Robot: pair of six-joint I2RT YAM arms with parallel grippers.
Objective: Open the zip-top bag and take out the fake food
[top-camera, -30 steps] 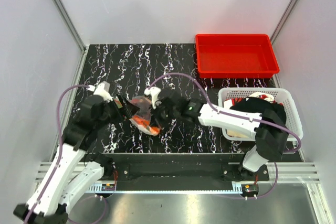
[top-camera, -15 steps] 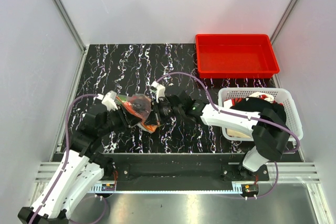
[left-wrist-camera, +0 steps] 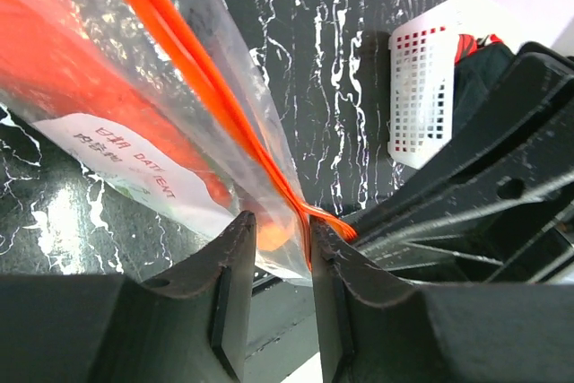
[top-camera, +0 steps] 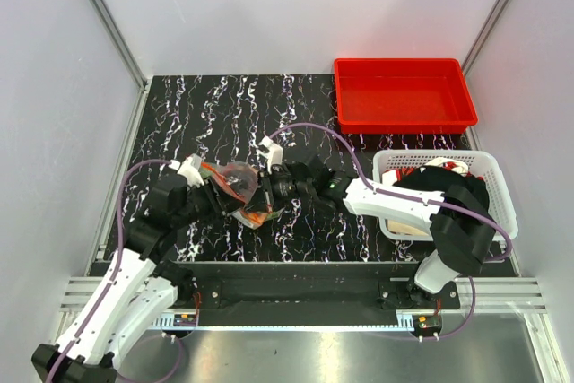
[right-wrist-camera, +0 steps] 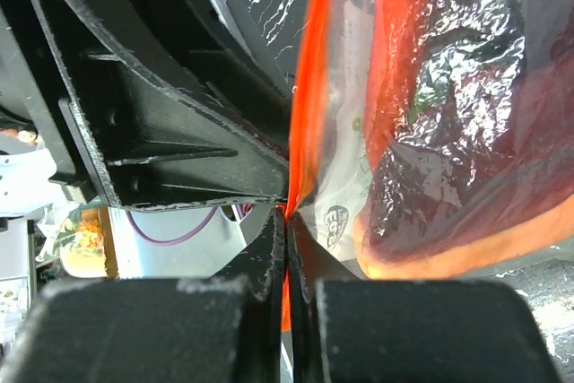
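Across the black white-veined marble-patterned table (top-camera: 197, 105), little shifted over the last second except in the middle, where the two arms met. The left arm swung its wrist down and inward, and the small clear plastic zip-top bag (top-camera: 235, 184) hung between the two arms. In the last half second it barely moved. That suggested the re-gripping was nearly over and the pull on the mouth was about to start.

The bag was not yet open: its orange-red zip strip (left-wrist-camera: 206, 105) ran as one sealed line in both wrist views. The fake food (right-wrist-camera: 448, 132) was all inside, showing as a dark purple round piece, an orange mass and a few green flecks pressed against the film.

The left claw (left-wrist-camera: 273, 230) was narrow, its fingers closing on the bag's lip just where the strip ended. The right claw (right-wrist-camera: 285, 221) was pinched almost flat on the same strip from the opposite side.

The bag's white rectangular label (left-wrist-camera: 117, 154) carried small print. "DATE" could be made out, and the characters beside it were too blurred to read. A small round printed emblem (right-wrist-camera: 336, 219) near the bag's corner was not legible.
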